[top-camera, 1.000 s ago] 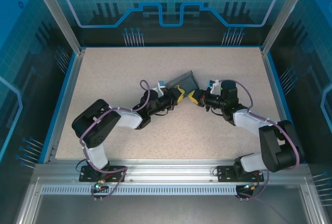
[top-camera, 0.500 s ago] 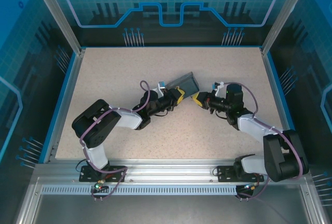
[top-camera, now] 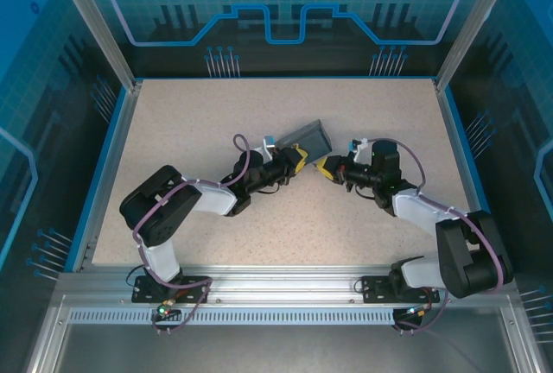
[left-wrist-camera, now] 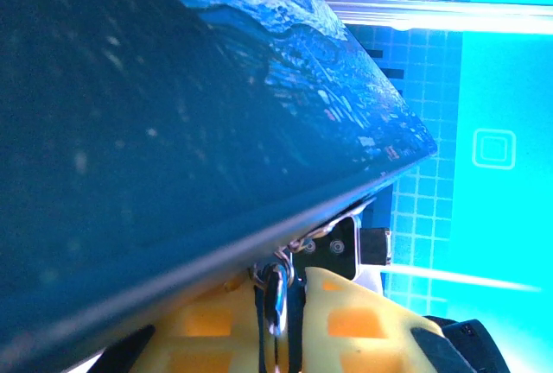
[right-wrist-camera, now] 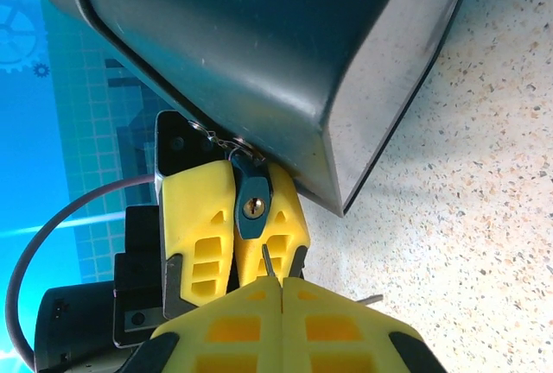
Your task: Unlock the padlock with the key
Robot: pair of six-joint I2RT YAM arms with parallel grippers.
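Note:
A small teal padlock (right-wrist-camera: 253, 207) with a brass keyhole sits between the yellow fingers (right-wrist-camera: 199, 226) of my left gripper (top-camera: 298, 160), which is shut on it. Its metal ring links to the bottom corner of a dark box (right-wrist-camera: 259, 45). In the left wrist view the padlock (left-wrist-camera: 276, 291) is edge-on between the pads, under the box (left-wrist-camera: 130, 131). My right gripper (right-wrist-camera: 282, 291) is shut on the key (right-wrist-camera: 267, 262), a thin metal blade sticking out of the closed fingertips. The blade's tip points at the keyhole and stops a little short of it. In the top view the right gripper (top-camera: 327, 168) faces the left one.
The grey box (top-camera: 309, 138), with its blue swirl-printed face, rests tilted on the speckled table (top-camera: 199, 123) just behind both grippers. A thin grey sliver (right-wrist-camera: 367, 300) pokes out beside my right fingers. Blue walls and metal posts (top-camera: 95, 28) ring the table.
My right gripper drew back to the right half a second ago and has come back left toward the padlock. The left arm and box have not moved.

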